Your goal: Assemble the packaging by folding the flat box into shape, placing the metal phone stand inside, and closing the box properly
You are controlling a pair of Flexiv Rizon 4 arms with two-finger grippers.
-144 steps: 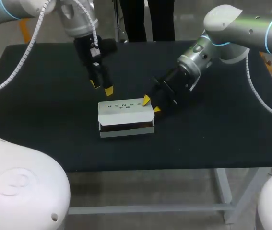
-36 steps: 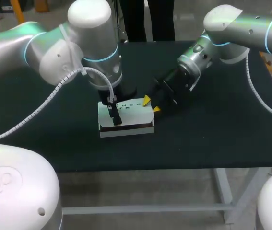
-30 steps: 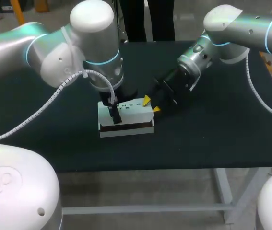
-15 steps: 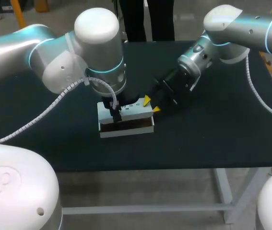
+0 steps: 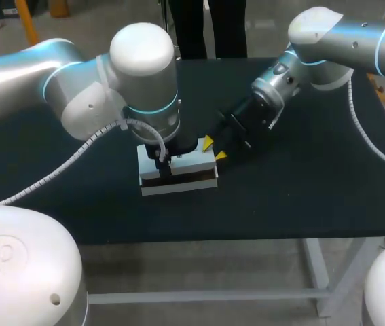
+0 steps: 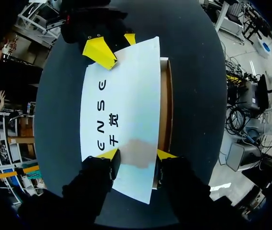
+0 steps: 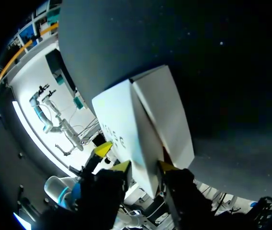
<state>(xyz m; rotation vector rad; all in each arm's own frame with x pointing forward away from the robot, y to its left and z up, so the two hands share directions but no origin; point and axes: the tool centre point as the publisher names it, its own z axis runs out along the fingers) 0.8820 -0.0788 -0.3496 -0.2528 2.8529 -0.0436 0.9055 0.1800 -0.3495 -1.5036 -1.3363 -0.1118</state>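
Our left arm (image 5: 138, 88) has swung down from its hover at the box's 11 o'clock and now hangs right over the lid, while our right arm has not stirred. The box (image 5: 178, 187) itself has kept its place on the worktop (image 5: 301, 197), just toward 6 o'clock from the middle.

Nearest us, the box's front wall shows with a dark brown gap (image 5: 178, 178) above it, so the lid (image 6: 121, 96) is lowered but not yet seated. What lies inside we cannot see. On the lid, toward its 9 o'clock end, our left hand (image 6: 137, 154) holds nothing. Its fingers are spread, one tip on the white panel and the other out over the front edge by the gap. At the box's 2 o'clock corner sits our right hand (image 5: 213, 149), against the lid's end. Whether it grips that end or only steadies it we cannot tell.

We judge that the folding is done and the closing step is in hand. The left hand is placed to press the lid down, and the remaining gap is what a push at the front edge has to shut.
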